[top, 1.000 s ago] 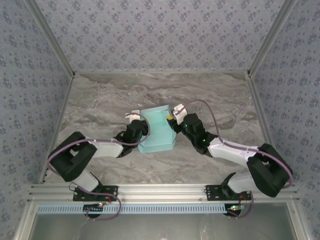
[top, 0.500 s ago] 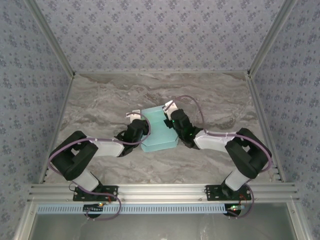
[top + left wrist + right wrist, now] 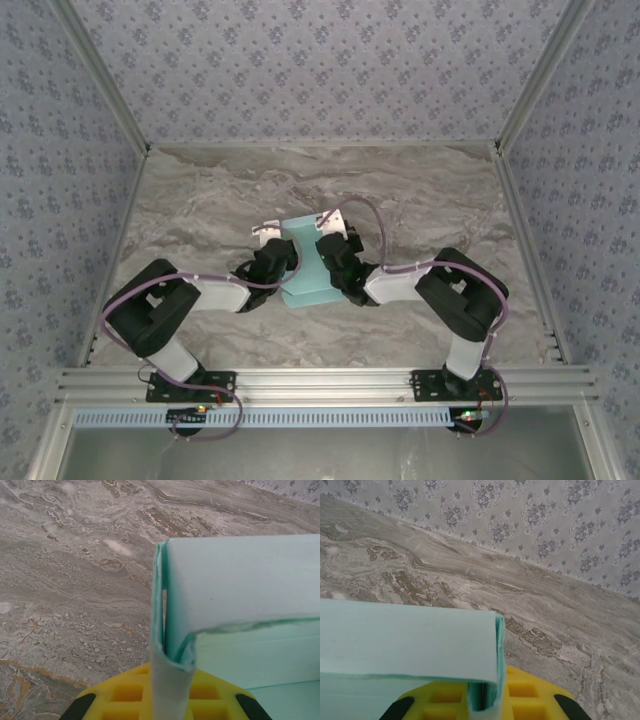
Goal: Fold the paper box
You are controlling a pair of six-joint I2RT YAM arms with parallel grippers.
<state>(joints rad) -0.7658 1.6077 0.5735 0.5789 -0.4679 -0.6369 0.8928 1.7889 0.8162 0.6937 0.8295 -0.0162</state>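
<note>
Left gripper (image 3: 272, 238) pinches the doubled left wall of the paper box (image 3: 305, 272), and the right gripper (image 3: 335, 226) pinches the doubled right wall; the box sits mid-table between them, partly formed, on the grey marbled table (image 3: 200, 200). Its pale aqua card looks thin, light and matte, probably stiff only along creases and easily dented or torn; the folded wall edges seem the safest hold, with gentle pressure; the yellow waffle-textured pads (image 3: 125, 695) might slip on it.

Grey marbled tabletop (image 3: 200, 200), floral-patterned walls (image 3: 320, 70), aluminium rail (image 3: 320, 382) at near edge
</note>
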